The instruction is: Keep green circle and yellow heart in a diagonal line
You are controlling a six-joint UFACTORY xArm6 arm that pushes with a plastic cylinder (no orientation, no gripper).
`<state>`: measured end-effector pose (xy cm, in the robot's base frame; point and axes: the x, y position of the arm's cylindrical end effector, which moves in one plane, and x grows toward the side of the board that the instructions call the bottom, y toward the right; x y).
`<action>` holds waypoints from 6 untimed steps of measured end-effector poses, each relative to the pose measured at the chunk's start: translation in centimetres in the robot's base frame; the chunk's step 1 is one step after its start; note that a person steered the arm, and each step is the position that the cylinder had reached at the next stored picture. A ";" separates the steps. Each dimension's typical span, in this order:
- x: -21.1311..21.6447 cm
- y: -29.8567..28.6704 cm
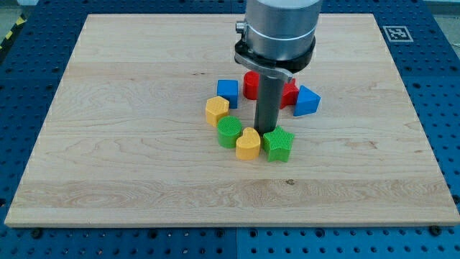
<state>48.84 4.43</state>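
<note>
Standing just behind the yellow heart [248, 143], my tip [268, 132] has no jaws and holds nothing.
Green circle [229, 132] touches the heart's upper left, centre frame, already slanting; the green star [278, 144] crowds the heart's right, so any nudge comes from the upper right.

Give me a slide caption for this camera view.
My tip sits just behind the yellow heart, between green circle and green star.
</note>
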 end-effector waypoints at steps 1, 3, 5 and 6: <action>0.2 -1.0; 2.2 -2.9; 0.3 -1.9; 0.4 -4.5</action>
